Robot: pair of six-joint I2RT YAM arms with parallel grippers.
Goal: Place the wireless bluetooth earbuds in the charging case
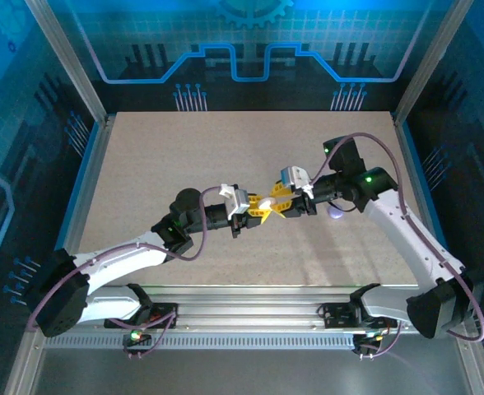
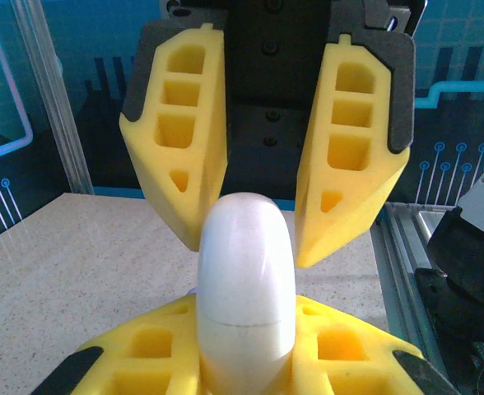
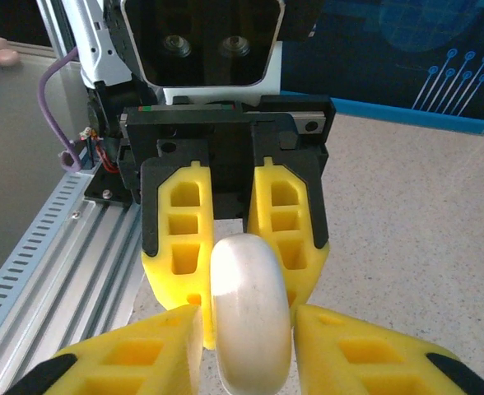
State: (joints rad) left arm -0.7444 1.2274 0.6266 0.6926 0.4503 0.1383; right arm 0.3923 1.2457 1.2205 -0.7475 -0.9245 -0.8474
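Over the table [image 2: 69,271] — left gripper [image 2: 246,362] pinches charging case [image 2: 246,263].

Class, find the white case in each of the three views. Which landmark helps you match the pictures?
Top external: white case at the table's centre, mostly hidden between the yellow fingers.
Left wrist: bottom centre, standing on end.
Right wrist: bottom centre.
Shared landmark: the metal rail, at the bottom, on the right and on the left.
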